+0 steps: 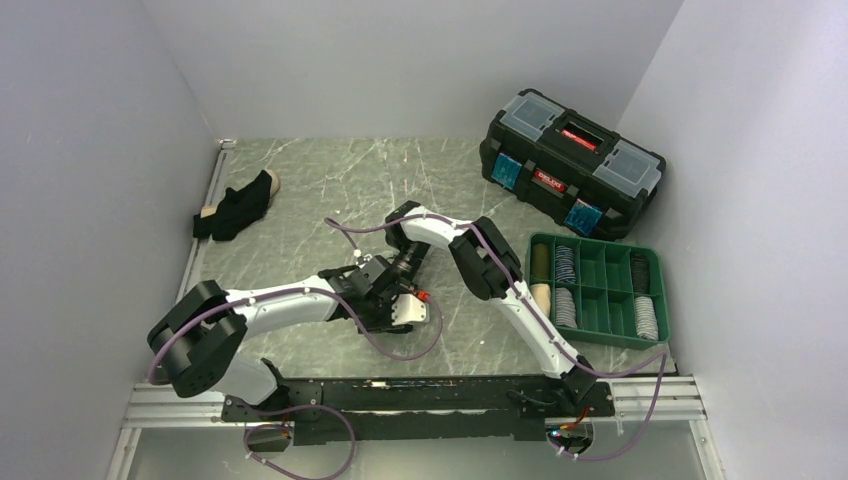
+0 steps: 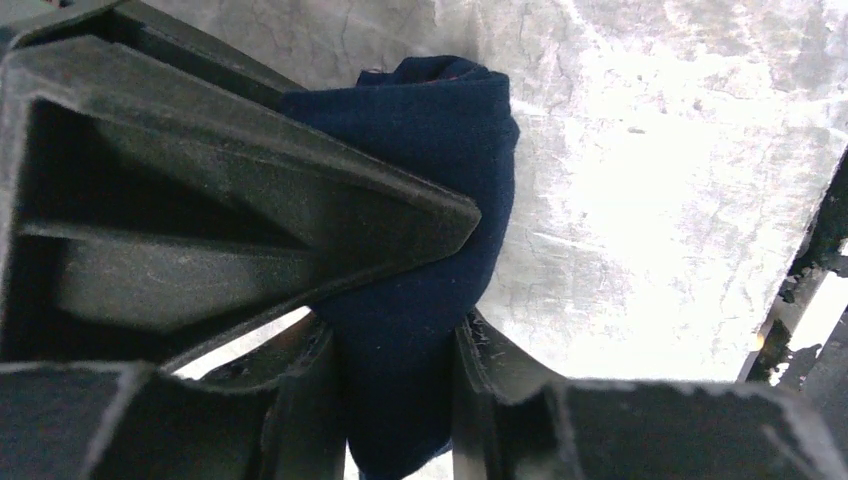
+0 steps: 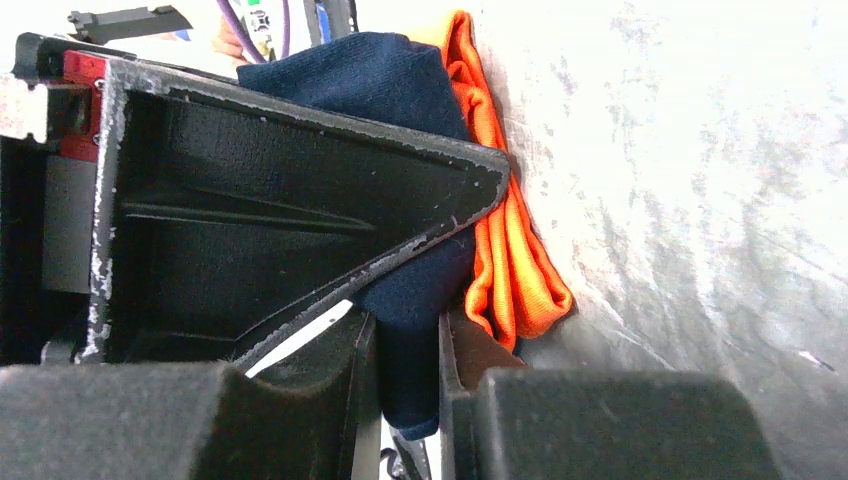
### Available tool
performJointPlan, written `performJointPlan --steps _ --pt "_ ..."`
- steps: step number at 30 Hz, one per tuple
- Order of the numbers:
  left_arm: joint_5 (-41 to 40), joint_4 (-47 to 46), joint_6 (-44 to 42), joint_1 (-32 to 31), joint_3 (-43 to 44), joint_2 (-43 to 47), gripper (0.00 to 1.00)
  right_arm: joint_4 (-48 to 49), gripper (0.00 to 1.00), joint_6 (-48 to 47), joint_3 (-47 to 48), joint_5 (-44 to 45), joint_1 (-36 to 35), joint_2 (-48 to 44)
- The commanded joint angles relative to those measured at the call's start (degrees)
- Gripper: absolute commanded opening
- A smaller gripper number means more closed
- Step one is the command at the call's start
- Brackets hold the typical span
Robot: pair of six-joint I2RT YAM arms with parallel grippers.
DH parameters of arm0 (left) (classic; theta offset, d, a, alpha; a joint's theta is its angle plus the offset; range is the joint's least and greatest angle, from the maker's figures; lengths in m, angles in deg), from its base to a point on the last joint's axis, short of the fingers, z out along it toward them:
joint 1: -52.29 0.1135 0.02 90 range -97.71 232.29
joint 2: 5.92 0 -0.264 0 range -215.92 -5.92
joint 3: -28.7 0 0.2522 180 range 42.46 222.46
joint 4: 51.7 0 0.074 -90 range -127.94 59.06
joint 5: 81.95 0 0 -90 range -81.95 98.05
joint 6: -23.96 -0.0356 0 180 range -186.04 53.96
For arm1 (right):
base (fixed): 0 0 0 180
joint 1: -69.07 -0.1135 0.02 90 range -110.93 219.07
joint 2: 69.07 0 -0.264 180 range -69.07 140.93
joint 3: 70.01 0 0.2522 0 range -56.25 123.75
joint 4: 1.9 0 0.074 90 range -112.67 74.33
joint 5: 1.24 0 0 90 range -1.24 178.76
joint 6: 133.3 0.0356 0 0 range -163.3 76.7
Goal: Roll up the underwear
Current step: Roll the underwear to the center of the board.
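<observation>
A dark navy underwear (image 2: pixel 430 150) with an orange waistband (image 3: pixel 505 250) is bunched up on the grey marbled table (image 1: pixel 330 190), between both grippers. My left gripper (image 2: pixel 400 340) is shut on a fold of it, with cloth filling the gap between its fingers. My right gripper (image 3: pixel 408 340) is shut on another navy fold (image 3: pixel 390 70), just beside the orange band. In the top view the two grippers meet at mid-table, the left gripper (image 1: pixel 388 305) and the right gripper (image 1: pixel 402 282), and they hide the garment. Another underwear (image 1: pixel 235 205), black with a tan band, lies crumpled at the far left.
A black toolbox (image 1: pixel 570 165) with a red latch stands at the back right. A green compartment tray (image 1: pixel 600 246) holding rolled cloth sits at the right, beside the right arm. Grey walls close in the table on three sides.
</observation>
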Motion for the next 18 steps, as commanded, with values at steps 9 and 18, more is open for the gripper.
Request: performJointPlan --steps 9,18 --pt "3.2 1.7 -4.0 0.3 0.3 -4.9 0.0 7.3 0.38 -1.4 -5.4 12.1 3.8 -5.3" --pt "7.9 5.3 -6.4 3.9 2.3 -8.3 0.0 7.9 0.62 -2.1 -9.8 12.1 10.5 -13.0"
